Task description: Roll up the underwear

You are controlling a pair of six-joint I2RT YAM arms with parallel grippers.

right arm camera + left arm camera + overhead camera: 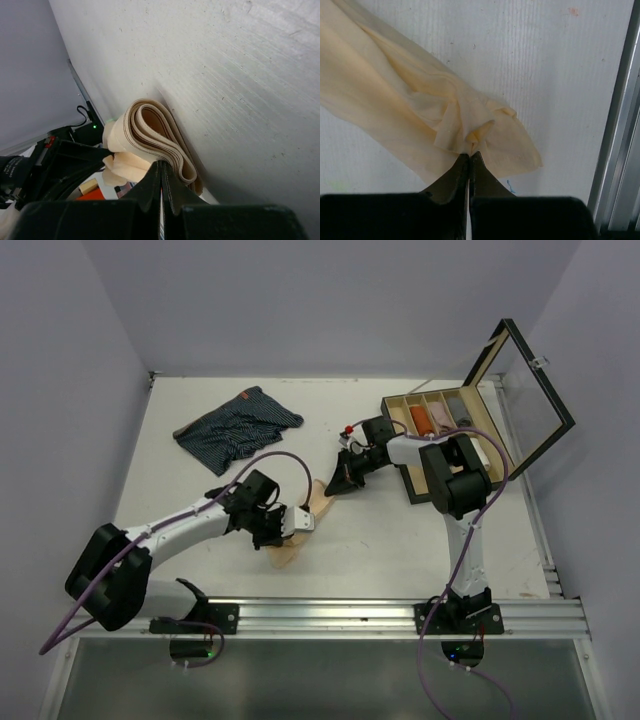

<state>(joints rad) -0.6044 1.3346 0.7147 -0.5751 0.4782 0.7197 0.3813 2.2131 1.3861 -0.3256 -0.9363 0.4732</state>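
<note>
Soft, even overhead light fills the top view, leaving the white table (400,540) bright with only faint, soft-edged shadows. In the left wrist view the beige garment (395,90) is sharp, while the left gripper (470,155) reads as dark, underexposed and slightly blurred.

No text, label, brand, number or sign is showing clearly enough to read in any view. Faint pale marks are showing on a dark arm part (11,169) at the left edge of the right wrist view, but they are too blurred to make out.
</note>
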